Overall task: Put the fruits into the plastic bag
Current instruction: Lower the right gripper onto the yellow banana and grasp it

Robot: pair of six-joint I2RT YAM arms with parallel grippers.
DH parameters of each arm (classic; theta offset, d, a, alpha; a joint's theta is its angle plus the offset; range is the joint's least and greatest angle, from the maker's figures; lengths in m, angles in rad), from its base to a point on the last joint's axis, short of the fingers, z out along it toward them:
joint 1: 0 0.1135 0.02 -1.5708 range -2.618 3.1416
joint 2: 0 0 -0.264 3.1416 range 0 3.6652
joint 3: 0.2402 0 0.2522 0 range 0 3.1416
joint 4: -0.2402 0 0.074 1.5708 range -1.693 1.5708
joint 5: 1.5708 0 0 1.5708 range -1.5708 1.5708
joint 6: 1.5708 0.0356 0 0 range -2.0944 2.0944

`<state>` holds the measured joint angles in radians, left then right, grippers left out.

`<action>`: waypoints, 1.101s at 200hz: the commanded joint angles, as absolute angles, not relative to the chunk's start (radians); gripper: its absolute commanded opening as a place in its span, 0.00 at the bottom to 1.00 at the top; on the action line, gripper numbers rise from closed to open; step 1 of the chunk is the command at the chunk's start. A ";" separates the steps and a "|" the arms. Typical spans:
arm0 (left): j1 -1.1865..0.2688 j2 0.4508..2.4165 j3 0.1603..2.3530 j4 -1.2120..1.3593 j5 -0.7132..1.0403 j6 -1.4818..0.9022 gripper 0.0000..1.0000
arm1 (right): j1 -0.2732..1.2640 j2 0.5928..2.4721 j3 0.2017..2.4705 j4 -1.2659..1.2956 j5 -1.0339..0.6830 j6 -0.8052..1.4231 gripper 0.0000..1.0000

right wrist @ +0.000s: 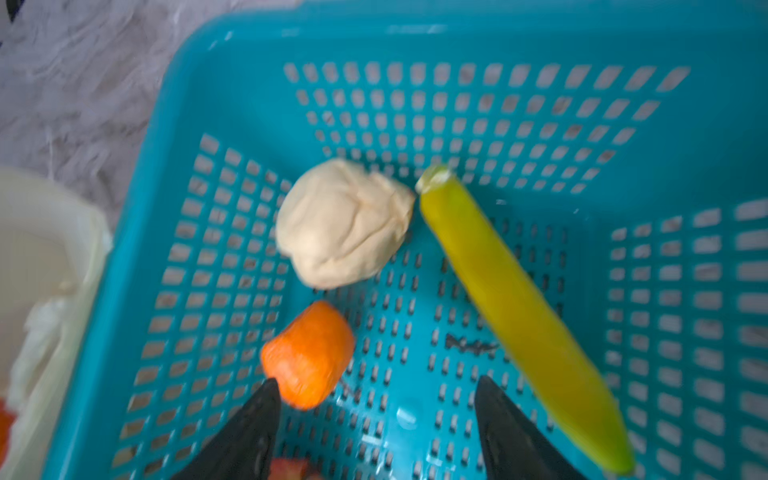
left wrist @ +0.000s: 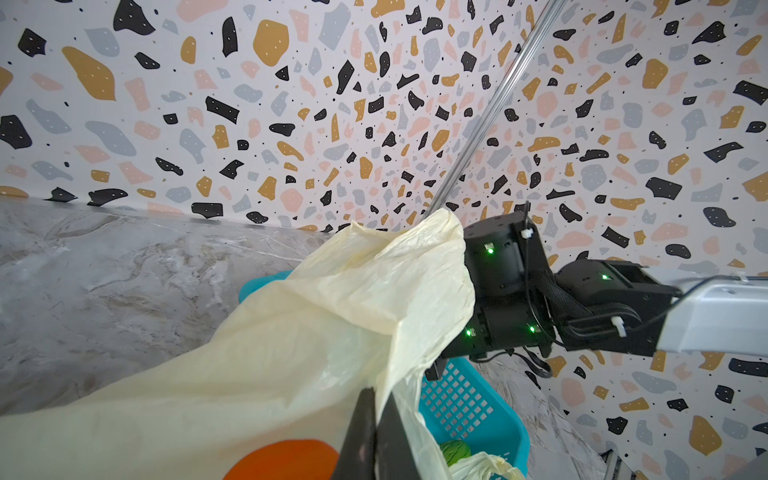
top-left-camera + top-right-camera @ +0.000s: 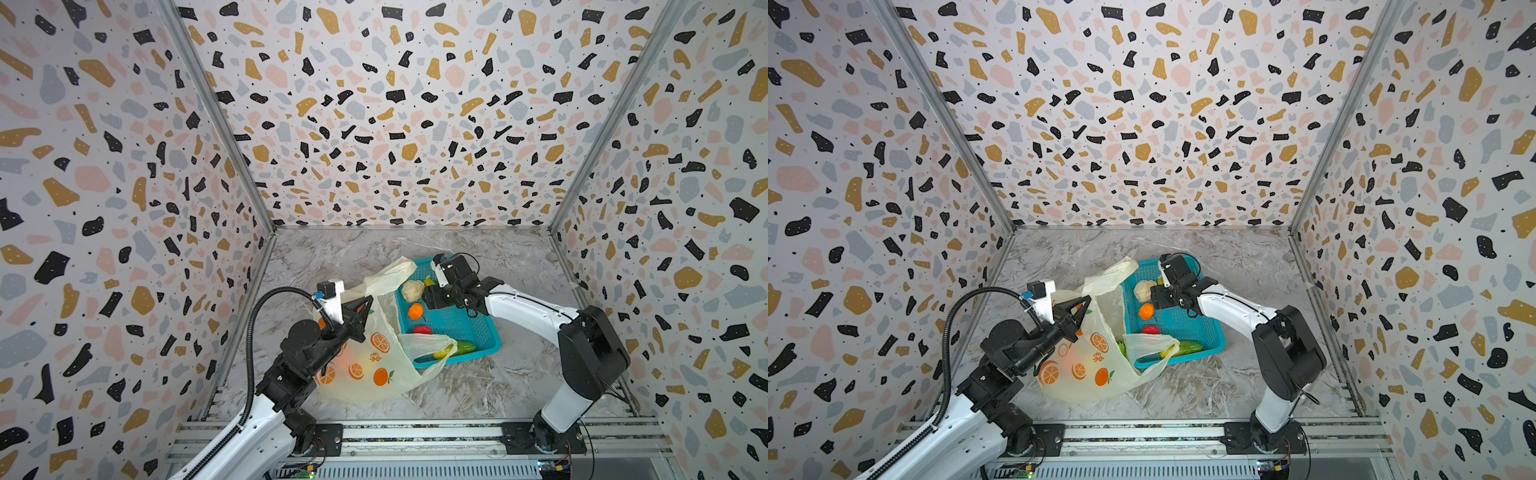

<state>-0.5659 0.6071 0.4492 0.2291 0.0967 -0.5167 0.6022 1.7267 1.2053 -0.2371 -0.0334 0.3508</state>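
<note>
The left gripper (image 2: 377, 401) clamps the plastic bag (image 3: 365, 384) rim; the right gripper (image 1: 376, 384), jaws apart, hangs over the teal basket (image 3: 457, 325) at the bag's two o'clock.

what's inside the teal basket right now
Beige ball, small orange, red piece, yellow-green long piece, green elongated fruit. The bag handle covers the near corner, veiling a banana; anything else there is hidden.

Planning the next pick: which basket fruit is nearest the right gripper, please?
The small orange, beside the right gripper; beige ball and yellow-green fruit lie farther.
</note>
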 commanded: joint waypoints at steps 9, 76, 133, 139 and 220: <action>-0.563 0.605 0.451 0.258 0.105 -0.498 0.00 | 0.541 1.819 1.280 -0.281 -0.053 0.342 0.74; -0.563 0.606 0.428 0.268 0.104 -0.497 0.00 | 0.528 1.924 1.285 -0.276 -0.118 0.343 0.71; -0.563 0.602 0.426 0.272 0.106 -0.502 0.00 | 0.531 1.877 1.184 -0.218 -0.154 0.381 0.58; -0.563 0.601 0.426 0.272 0.106 -0.504 0.00 | 0.532 1.872 1.176 -0.215 -0.155 0.382 0.55; -0.563 0.601 0.431 0.272 0.102 -0.509 0.00 | 0.532 1.787 1.075 -0.134 -0.164 0.401 0.16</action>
<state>-0.5659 0.6075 0.4339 0.2295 0.0963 -0.5114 0.5255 1.8610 1.1046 -0.1448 -0.1452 0.3954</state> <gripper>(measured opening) 0.047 0.202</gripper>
